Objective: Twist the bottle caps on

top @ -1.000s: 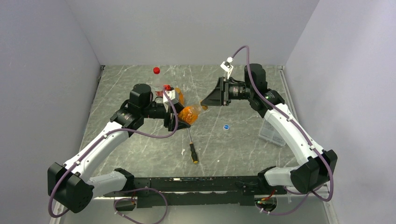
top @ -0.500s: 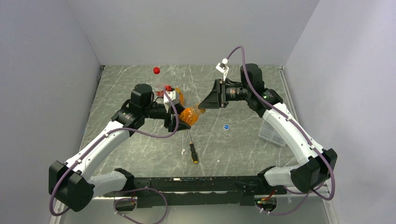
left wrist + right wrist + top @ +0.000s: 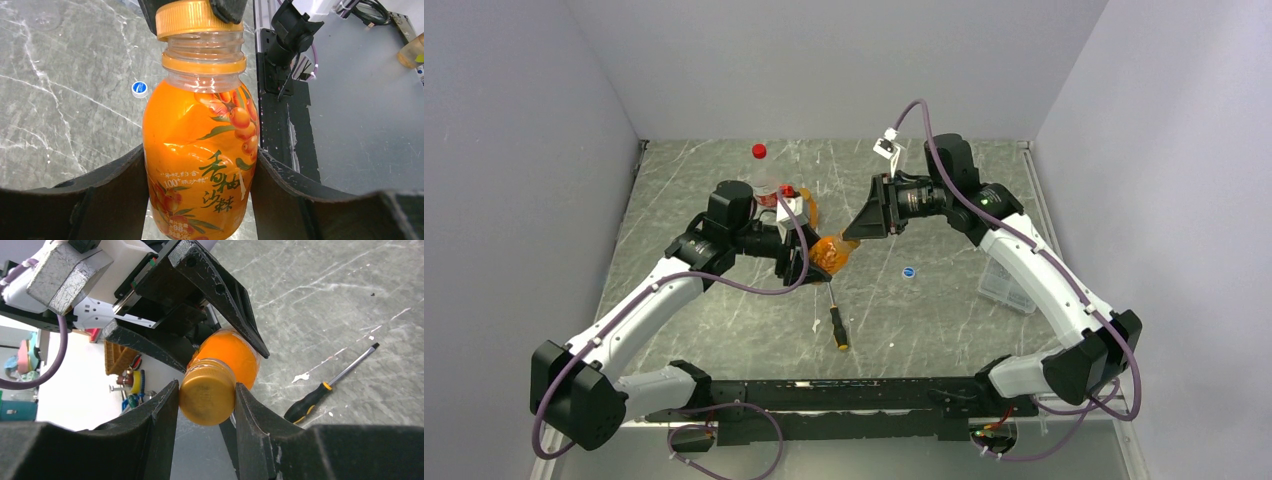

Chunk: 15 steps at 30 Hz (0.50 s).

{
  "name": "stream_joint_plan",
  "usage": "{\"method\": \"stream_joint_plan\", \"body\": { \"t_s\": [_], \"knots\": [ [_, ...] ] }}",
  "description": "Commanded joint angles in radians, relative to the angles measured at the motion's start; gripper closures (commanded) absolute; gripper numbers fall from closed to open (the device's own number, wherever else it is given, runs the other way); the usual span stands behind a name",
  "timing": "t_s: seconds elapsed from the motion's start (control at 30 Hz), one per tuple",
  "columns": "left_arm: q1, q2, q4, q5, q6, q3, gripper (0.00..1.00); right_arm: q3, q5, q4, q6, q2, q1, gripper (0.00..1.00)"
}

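**Now: cap pinched on the bottle's neck, both held above the table**

Over the middle of the table (image 3: pixel 724 310), the two arms meet tip to tip. The left gripper (image 3: pixel 200 160) has its jaws clamped on the belly of the orange bottle (image 3: pixel 200 140), one finger against each side of the printed label. The bottle is held clear of the tabletop, and in the overhead view it lies tilted, neck toward the right arm.

Facing it, the right gripper (image 3: pixel 206 400) has its jaws closed narrowly on the orange cap (image 3: pixel 206 397), one pad on either side of the ribbed rim. The cap sits on the mouth of the bottle. In the left wrist view the neck threads show bare between the cap's lower edge and the orange ring below, so it is not seated all the way down.

On the tabletop, the blue cap (image 3: pixel 909 271) lies alone, just to the right of the held bottle and apart from both grippers. The screwdriver (image 3: pixel 836 322) lies nearer the arm bases, its handle toward them and its shaft pointing up at the bottle. A clear box (image 3: pixel 1009 285) rests at the right edge, partly under the right arm. A red cap (image 3: pixel 759 151) shows at the far side, beyond the left wrist.
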Motion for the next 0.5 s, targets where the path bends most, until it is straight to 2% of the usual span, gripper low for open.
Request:
{"method": "stream_joint_plan", "body": {
  "t_s": [0.0,0.47],
  "knots": [
    [-0.001,0.006,0.005,0.033,0.026,0.034,0.83,0.073,0.051,-0.076,-0.072,0.009,0.034,0.75],
    [-0.002,0.012,0.060,0.018,-0.031,0.046,0.88,0.112,0.123,-0.164,-0.144,0.033,0.111,0.75]
  ]
}}
